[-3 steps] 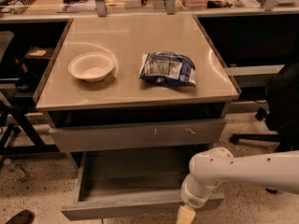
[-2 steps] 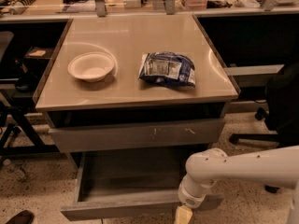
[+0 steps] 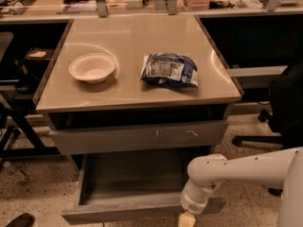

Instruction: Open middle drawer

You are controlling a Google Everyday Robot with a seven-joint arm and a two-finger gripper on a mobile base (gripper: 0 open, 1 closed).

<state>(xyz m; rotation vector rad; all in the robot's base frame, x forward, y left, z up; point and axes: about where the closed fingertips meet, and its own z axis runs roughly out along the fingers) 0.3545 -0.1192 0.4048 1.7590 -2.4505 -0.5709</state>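
Note:
The middle drawer [image 3: 123, 213] is a wide shallow grey drawer with a plain front. It stands pulled out toward me at the bottom of the cabinet, and its empty inside shows. Above it is the taller grey front with pale scratch marks [image 3: 137, 136], which is shut. My gripper [image 3: 186, 220] is at the bottom edge of the view, right at the right part of the middle drawer's front. Only a pale yellowish tip of it shows below the white wrist [image 3: 199, 197]. The narrowest front is hidden.
On the beige cabinet top [image 3: 132, 37] sit a white bowl [image 3: 92, 67] and a blue snack bag [image 3: 169, 70]. A black office chair [image 3: 284, 103] stands to the right. Dark desk frames stand to the left, and a shoe [image 3: 21, 220] is at the lower left.
My arm has shifted slightly left and down along the drawer's front. The middle drawer stays pulled out, perhaps a little farther.

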